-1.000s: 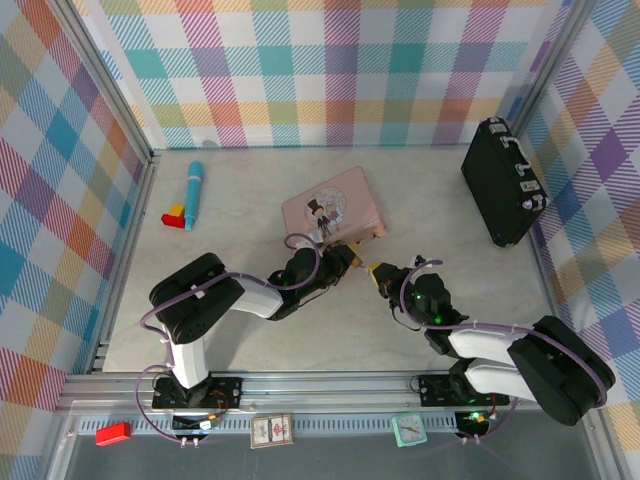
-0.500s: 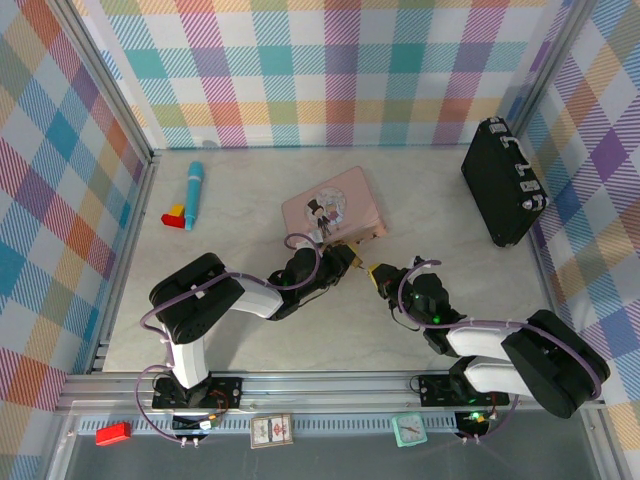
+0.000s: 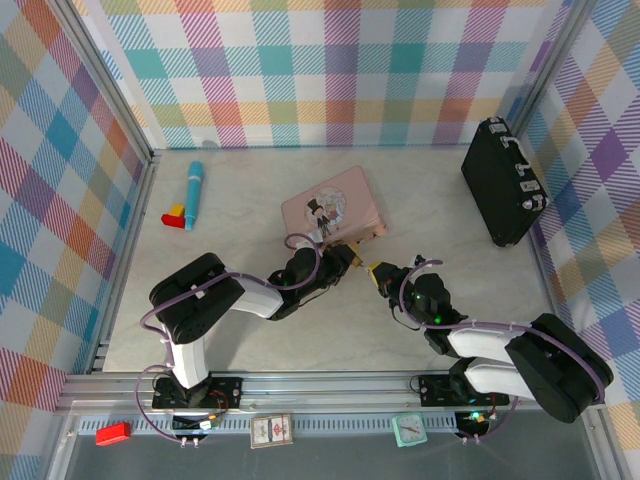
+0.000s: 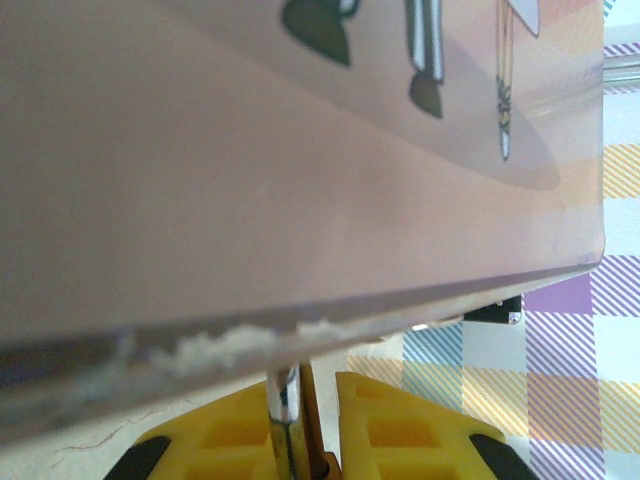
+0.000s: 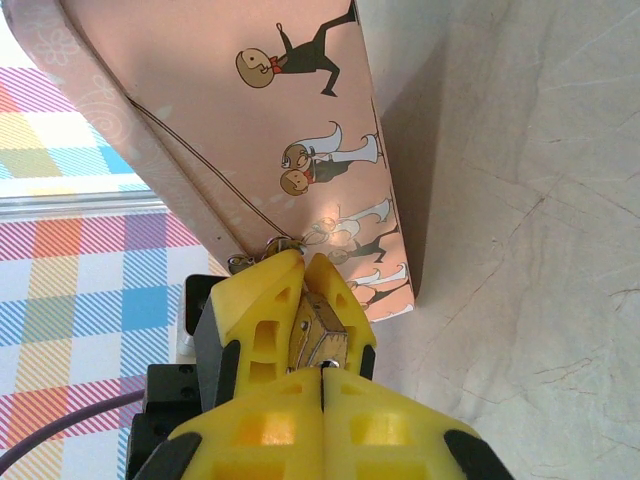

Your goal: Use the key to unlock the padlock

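Observation:
The brass padlock (image 5: pixel 325 338) is pinched between the yellow fingers of my left gripper (image 5: pixel 303 262), keyhole end toward the right wrist camera. In the left wrist view its silver shackle (image 4: pixel 285 405) stands between the fingers of my left gripper (image 4: pixel 320 390), just under the pink tin's edge. My right gripper (image 5: pixel 322 372) is shut, fingertips on the key, just short of the padlock's base. A speck of silvery key (image 5: pixel 322 365) shows at the seam. From above, left gripper (image 3: pixel 350 254) and right gripper (image 3: pixel 378 270) nearly meet tip to tip at the tin's near corner.
The pink tin (image 3: pixel 332 205) with a cartoon couple lies right behind both grippers, almost touching the left fingers. A black case (image 3: pixel 503 182) stands at the back right. A blue tube (image 3: pixel 193 186) and red-and-yellow blocks (image 3: pixel 176 215) lie at the back left.
The right arm has wobbled by a few pixels. Both grippers stay a small gap apart at the tin's corner and both holds are the same.

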You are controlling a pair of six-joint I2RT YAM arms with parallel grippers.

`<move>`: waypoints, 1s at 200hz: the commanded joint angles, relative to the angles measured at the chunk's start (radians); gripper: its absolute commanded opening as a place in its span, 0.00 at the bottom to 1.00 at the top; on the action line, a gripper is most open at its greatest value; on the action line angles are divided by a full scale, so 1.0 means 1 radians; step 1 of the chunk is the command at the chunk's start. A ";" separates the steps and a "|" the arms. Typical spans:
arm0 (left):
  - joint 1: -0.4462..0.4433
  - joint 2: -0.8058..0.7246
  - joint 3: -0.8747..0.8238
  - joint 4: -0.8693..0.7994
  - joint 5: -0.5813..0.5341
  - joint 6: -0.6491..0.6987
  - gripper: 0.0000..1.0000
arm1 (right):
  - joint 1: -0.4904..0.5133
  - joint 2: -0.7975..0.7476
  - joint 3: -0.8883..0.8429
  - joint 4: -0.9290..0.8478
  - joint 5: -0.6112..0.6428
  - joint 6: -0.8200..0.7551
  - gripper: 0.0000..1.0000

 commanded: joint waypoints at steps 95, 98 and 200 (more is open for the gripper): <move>-0.048 -0.015 0.053 0.093 0.021 -0.076 0.00 | 0.006 0.011 0.014 0.030 0.021 -0.001 0.00; -0.048 -0.016 0.052 0.091 0.021 -0.077 0.00 | 0.006 0.010 0.015 0.029 0.021 -0.003 0.00; -0.066 -0.024 0.020 0.115 -0.025 -0.090 0.00 | 0.006 -0.009 0.014 0.006 0.030 0.002 0.00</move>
